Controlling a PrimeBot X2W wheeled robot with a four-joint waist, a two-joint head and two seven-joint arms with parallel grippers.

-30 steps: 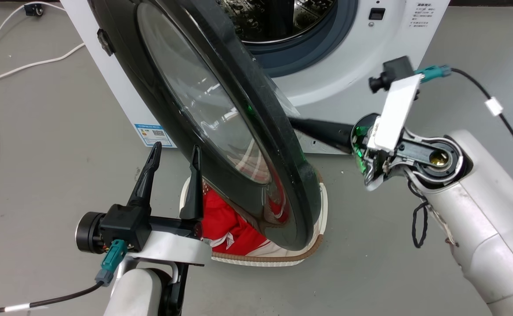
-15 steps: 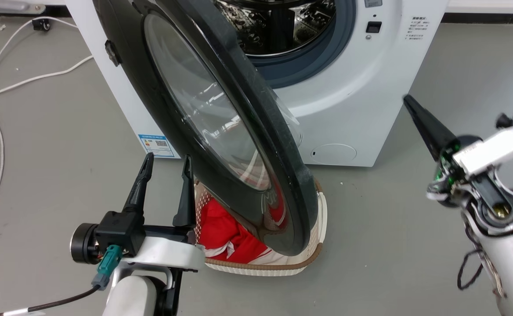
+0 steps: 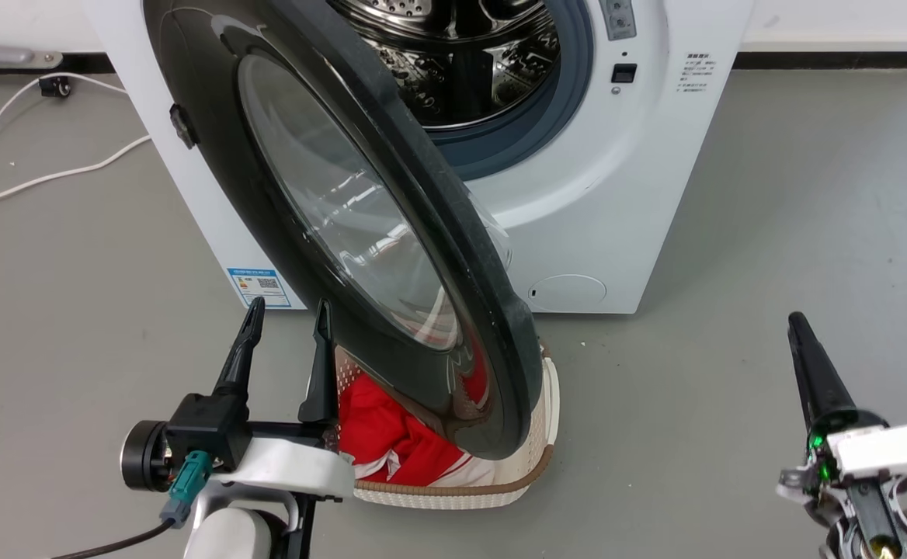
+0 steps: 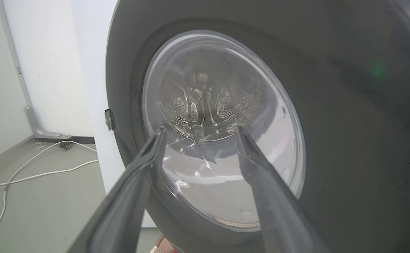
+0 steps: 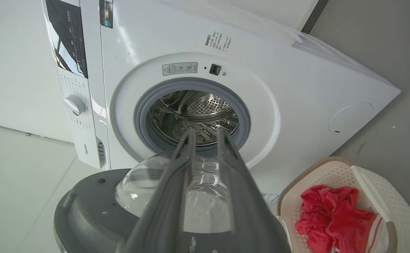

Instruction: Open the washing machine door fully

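Observation:
The washing machine door (image 3: 492, 341), a glossy black disc with a clear glass bowl, stands swung out from the white washing machine (image 3: 640, 194), edge toward me, leaving the steel drum (image 3: 461, 70) exposed. My left gripper (image 3: 287, 304) is open just left of the door's lower outer face, apart from it; in the left wrist view the left gripper (image 4: 198, 128) faces the door's glass (image 4: 219, 105). My right gripper (image 3: 795, 322) is low at the right, well clear of the door. From the right wrist, the right gripper (image 5: 205, 131) is shut to a narrow slit, empty, above the door's inner side (image 5: 85, 218).
A cream perforated laundry basket (image 3: 535, 454) with red clothes (image 3: 391, 439) sits on the floor under the door's lower edge; the basket (image 5: 373, 186) also shows at the right wrist view's lower right. White cables (image 3: 34, 182) trail over the grey floor at the left.
My right gripper has drawn back from behind the door's edge and dropped to the lower right. The head camera has shifted. The door's angle and the left gripper look unchanged.

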